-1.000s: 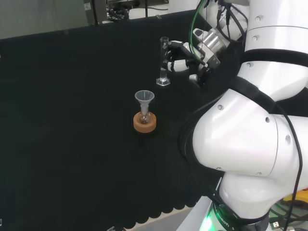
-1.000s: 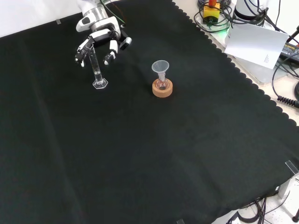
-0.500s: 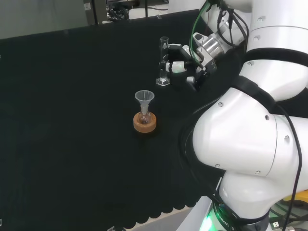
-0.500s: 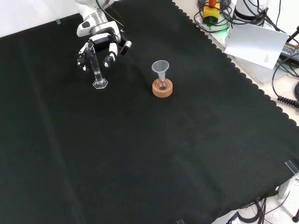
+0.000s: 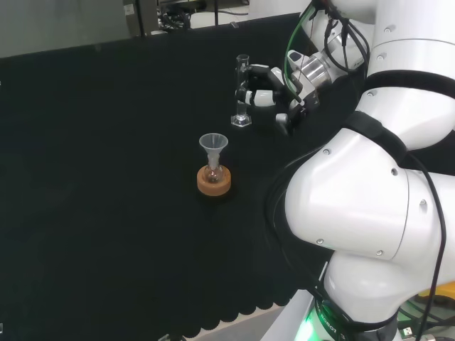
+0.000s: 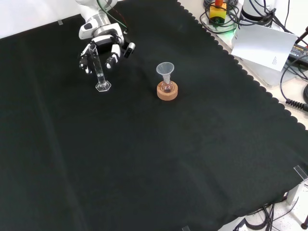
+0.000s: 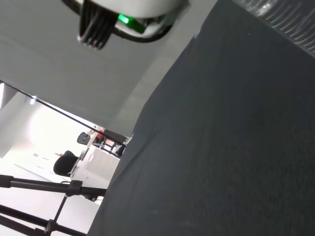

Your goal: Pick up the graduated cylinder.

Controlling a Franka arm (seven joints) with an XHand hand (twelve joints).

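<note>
graduated cylinder (image 5: 242,89) (image 6: 98,70): a thin clear tube standing upright on its small hexagonal foot on the black cloth; in the front view it rises between the hand's fingers, its top just below the palm.
cylinder foot: flat on the cloth, below the fingertips in the front view.
hand (image 5: 274,96) (image 6: 103,45): at the cylinder's upper half, fingers (image 6: 111,57) curled down on both sides of the tube; in the head view the fingers reach the tube from the right. whether they actually touch the glass cannot be told.
grip state: fingers bent and part closed around the tube, not spread; a completed pinch is not plain to see.
funnel (image 5: 213,145) (image 6: 165,70): clear, sitting in the neck of a small flask, well apart from the hand, to its lower right in the front view.
flask (image 5: 212,172) (image 6: 167,87): small and round, seated in its ring.
cork ring (image 5: 214,182) (image 6: 167,91): the stand under the flask, flat on the cloth.
black cloth (image 5: 106,177) (image 6: 144,159) (image 7: 236,147): covers the bench beneath everything.
</note>
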